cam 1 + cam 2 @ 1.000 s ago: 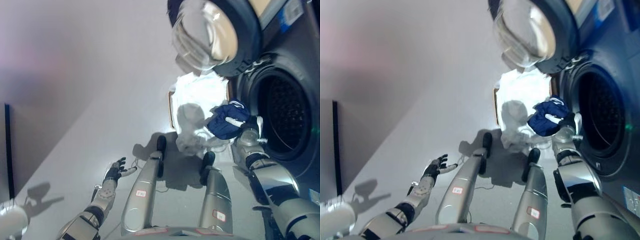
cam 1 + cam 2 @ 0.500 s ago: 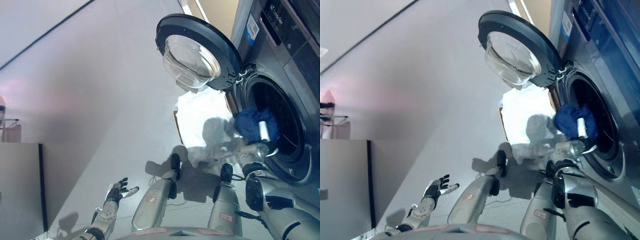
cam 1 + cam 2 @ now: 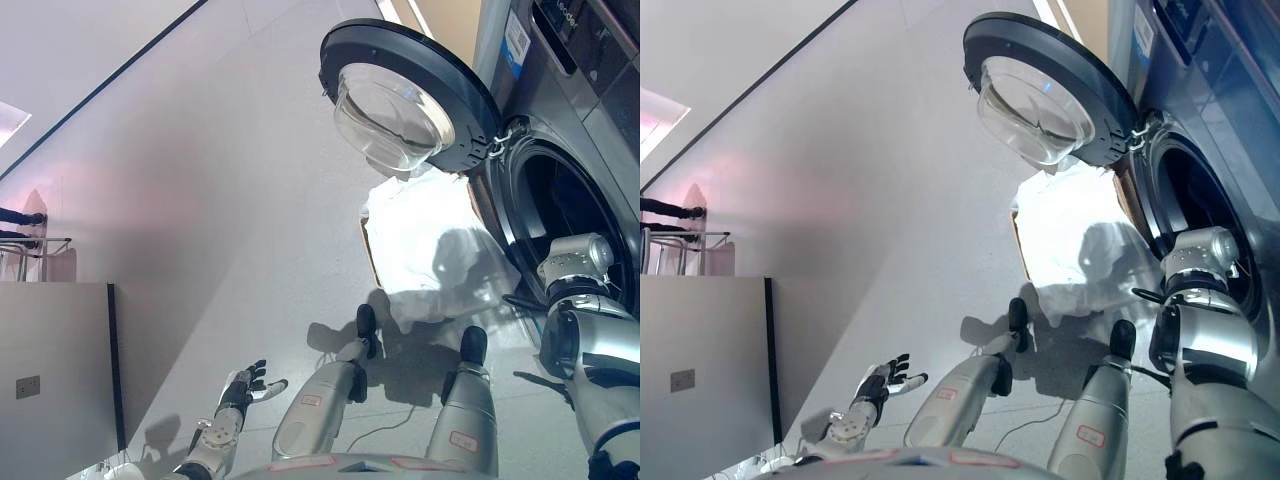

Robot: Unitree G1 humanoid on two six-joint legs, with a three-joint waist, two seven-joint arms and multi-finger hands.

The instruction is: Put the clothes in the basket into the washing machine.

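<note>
The grey washing machine (image 3: 600,110) stands at the right with its round door (image 3: 410,100) swung open to the left. My right arm (image 3: 575,265) reaches into the dark drum opening (image 3: 560,195); the hand is hidden inside it, and no garment shows there. A bright white basket shape (image 3: 420,235) with a brownish edge sits on the floor beside the machine, and its contents cannot be made out. My left hand (image 3: 245,385) is open and empty, held low at the lower left, far from the machine; it also shows in the right eye view (image 3: 883,381).
A grey cabinet (image 3: 50,380) with a dark edge stands at the lower left. A rack (image 3: 25,240) stands at the far left. Pale floor (image 3: 230,200) stretches between them and the machine.
My right hand has carried the dark blue garment from the drum's rim into the drum; hand and garment are now out of sight. The camera has shifted. The left hand stays open.
</note>
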